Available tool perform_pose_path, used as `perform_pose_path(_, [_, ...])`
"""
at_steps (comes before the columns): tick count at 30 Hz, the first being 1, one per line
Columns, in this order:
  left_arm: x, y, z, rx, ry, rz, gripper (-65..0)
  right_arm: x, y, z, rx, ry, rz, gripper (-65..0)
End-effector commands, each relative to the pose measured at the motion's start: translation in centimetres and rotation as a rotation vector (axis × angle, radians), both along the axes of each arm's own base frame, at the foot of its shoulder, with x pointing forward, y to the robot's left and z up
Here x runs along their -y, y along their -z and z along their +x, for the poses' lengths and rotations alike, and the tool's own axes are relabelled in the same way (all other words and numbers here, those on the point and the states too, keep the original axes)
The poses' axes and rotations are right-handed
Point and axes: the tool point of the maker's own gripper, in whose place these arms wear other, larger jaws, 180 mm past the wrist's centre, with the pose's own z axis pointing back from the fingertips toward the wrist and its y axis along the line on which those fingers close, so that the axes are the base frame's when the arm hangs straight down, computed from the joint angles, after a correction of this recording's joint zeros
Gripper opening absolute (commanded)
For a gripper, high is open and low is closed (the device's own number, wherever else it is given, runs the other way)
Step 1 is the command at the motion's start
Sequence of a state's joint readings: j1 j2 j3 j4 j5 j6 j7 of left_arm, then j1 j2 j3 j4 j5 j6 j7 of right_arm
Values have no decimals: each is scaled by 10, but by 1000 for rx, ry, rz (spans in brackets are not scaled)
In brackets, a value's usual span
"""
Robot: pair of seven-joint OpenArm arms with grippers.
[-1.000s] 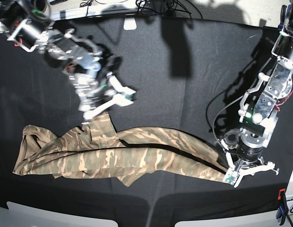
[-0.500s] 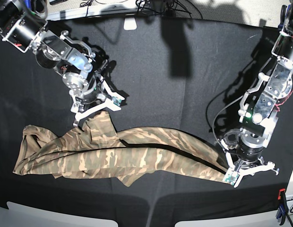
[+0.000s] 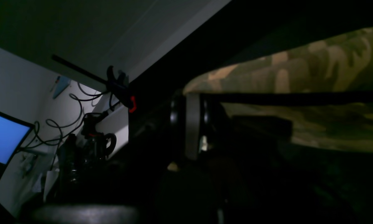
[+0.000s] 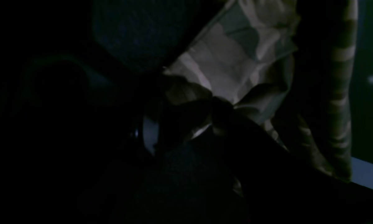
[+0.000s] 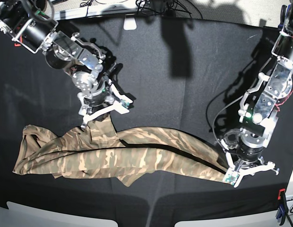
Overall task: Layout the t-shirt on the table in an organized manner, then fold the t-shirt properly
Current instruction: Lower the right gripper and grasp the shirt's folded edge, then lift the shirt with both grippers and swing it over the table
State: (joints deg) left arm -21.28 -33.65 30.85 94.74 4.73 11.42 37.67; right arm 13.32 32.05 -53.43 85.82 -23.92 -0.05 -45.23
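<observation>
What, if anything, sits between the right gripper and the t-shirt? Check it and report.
Nothing visible does. The right gripper hangs directly over the upper fold of the t-shirt, its fingers spread, with only bare black table around it. The right wrist view shows camouflage cloth right at the fingers.

T-shirt (image 5: 118, 153) stretched across the table (image 5: 184, 94) between two grippers.
Right gripper (image 5: 103, 109) sits at the cloth's upper edge, its bulk lying below; left gripper (image 5: 238, 174) clamps the opposite tip, near the table's front edge.
</observation>
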Motion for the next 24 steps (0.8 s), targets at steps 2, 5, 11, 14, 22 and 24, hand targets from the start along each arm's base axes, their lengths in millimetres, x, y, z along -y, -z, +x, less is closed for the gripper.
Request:
perform_pose_path(2, [-3, -23, 7, 73, -1, 10, -650, 8, -11, 15, 48, 17, -15, -415])
perform_pose_path(5, [-3, -23, 7, 73, -2, 10, -650, 19, -7, 22, 43, 42, -45, -432])
perform_pose_path(11, [-2, -25, 7, 81, 4, 10, -650, 25, -34, 54, 132, 64, -56, -650])
perform_pose_path(14, [0, -28, 11, 115, 29, 10, -650, 20, -58, 75, 191, 65, -44, -650])
perform_pose_path(22, [-27, -13, 31, 100, -18, 53, -650, 22, -138, 131, 325, 132, -36, -650])
perform_pose_path(24, [-34, -14, 36, 98, -35, 62, -650, 25, -161, 143, 371, 144, -32, -650])
